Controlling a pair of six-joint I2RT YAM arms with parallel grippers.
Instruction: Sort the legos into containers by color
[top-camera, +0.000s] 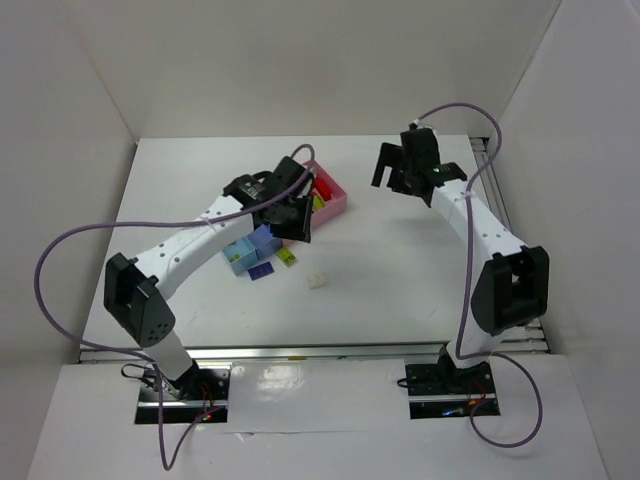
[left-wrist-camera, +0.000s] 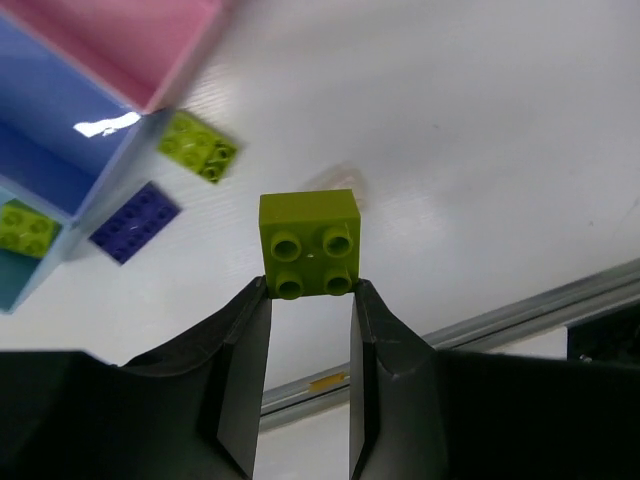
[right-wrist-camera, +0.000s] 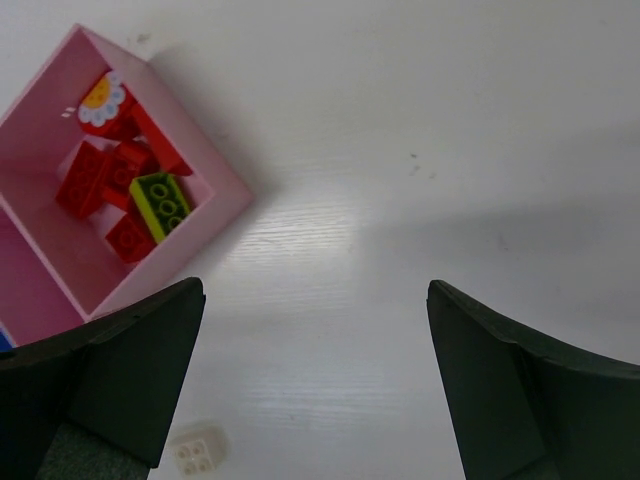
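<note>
The left end effector (left-wrist-camera: 310, 292) pinches a lime green 2x2 brick (left-wrist-camera: 310, 240) above the counter (left-wrist-camera: 480, 150), so the carrying step appears to be in hand. The next move likely calls for travelling over the light blue tray (left-wrist-camera: 12, 282), where a trayed lime brick (left-wrist-camera: 25, 228) lies, and releasing there. The right end effector (right-wrist-camera: 315, 370) hangs spread and empty. Four lime bricks show, including a loose lime brick (left-wrist-camera: 198, 147) and a stray lime brick (right-wrist-camera: 163, 205) among several red bricks (right-wrist-camera: 85, 185) in the pink tray (right-wrist-camera: 160, 250). One purple brick (left-wrist-camera: 135, 222) and one cream brick (right-wrist-camera: 197, 450) lie loose.
</note>
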